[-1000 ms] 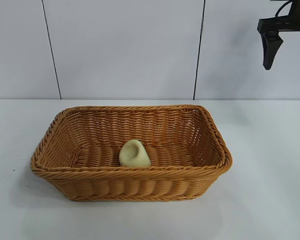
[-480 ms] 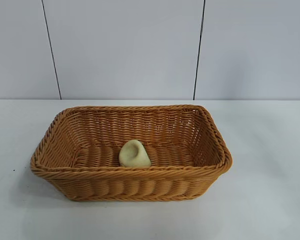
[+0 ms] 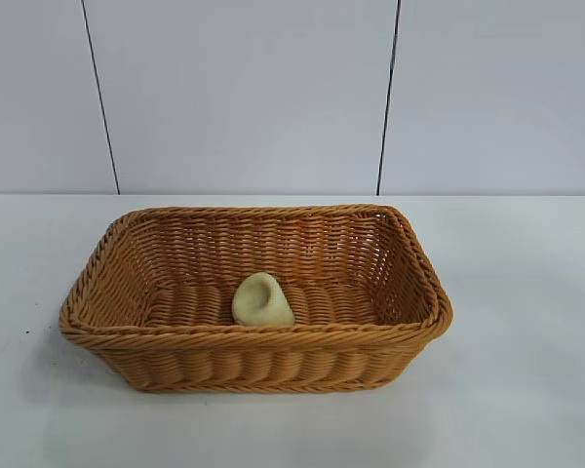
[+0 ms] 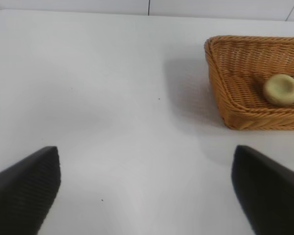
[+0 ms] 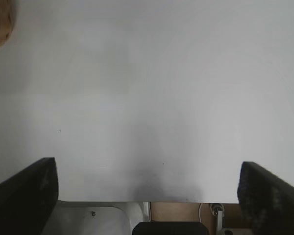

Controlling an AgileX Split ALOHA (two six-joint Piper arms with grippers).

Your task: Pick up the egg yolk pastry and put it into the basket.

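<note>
Pastry (image 3: pixel 263 300), pale yellow and dome-shaped, is sitting inside the basket (image 3: pixel 253 339), on the woven floor close against the wall nearest the outside camera, a little left of the middle in that view. It is tilting slightly, with its dimpled top turned toward the basket's left end. Nothing is touching it. The basket is resting flat on the white desk (image 3: pixel 526 370), with its long sides running across the outside view.

Neither arm is showing in the outside view. The left pincer (image 4: pixel 146 191) is hanging over bare desk well apart from the basket (image 4: pixel 235 98); its two dark fingers (image 4: pixel 24 191) are standing wide apart with nothing between them. From that wrist view the pastry (image 4: pixel 281 89) is showing as a small round bun lying by the basket's near wall.

The right pincer (image 5: pixel 149 196) is also hanging over bare desk, near the desk's edge, its dark fingers (image 5: pixel 24 193) spread wide and gripping nothing. Only a sliver of the basket (image 5: pixel 0 24) is showing at a corner of that wrist view.
</note>
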